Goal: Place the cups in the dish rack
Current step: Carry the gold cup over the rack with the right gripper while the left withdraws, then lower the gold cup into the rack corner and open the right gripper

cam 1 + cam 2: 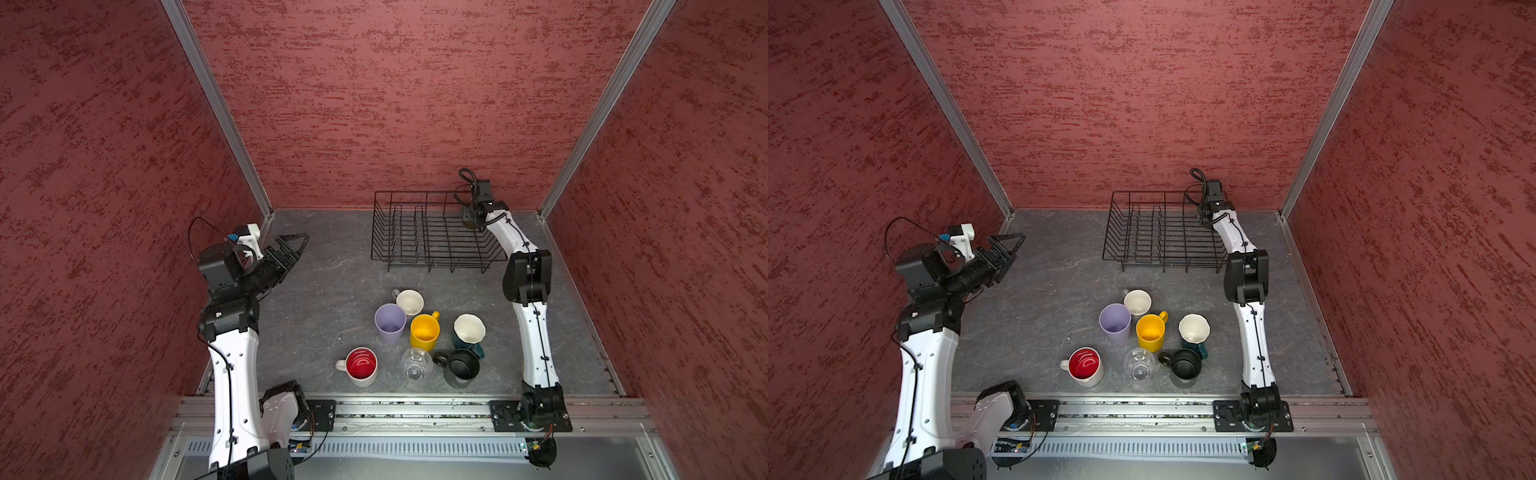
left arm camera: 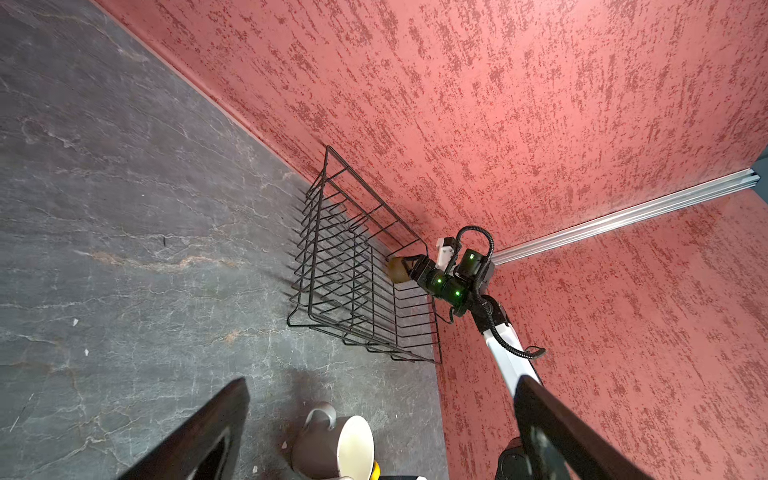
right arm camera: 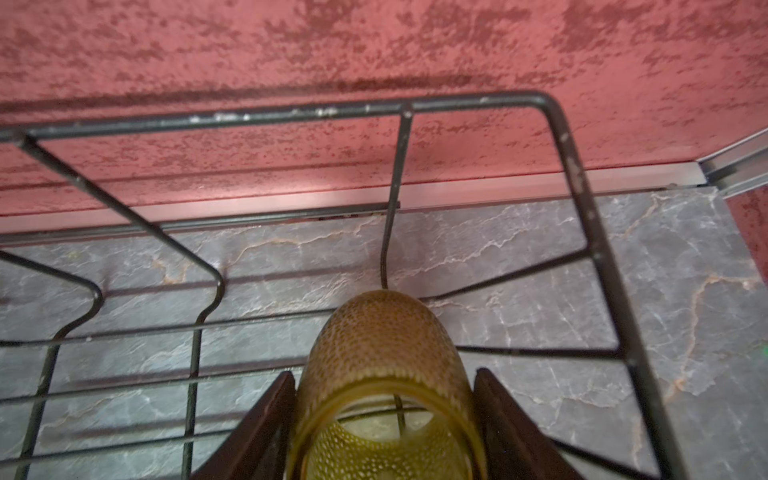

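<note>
The right claw point(image 3: 382, 374) grips the amber glass point(image 3: 380, 332) inside the far right corner of the dish rack point(image 1: 432, 230). Seven cups point(image 1: 424, 330) sit on the near table point(image 1: 324, 299), not loaded yet. The left claw point(image 1: 297, 245) is wide open and empty.

The lower edge of the right wrist view cuts off the amber glass point(image 3: 382, 353) and the right gripper's fingers point(image 3: 266, 432) at its sides. In both top views the right arm point(image 1: 505, 232) hides nearly all of this glass. The left wrist view's edge cuts the grey mug point(image 2: 320, 449).
</note>
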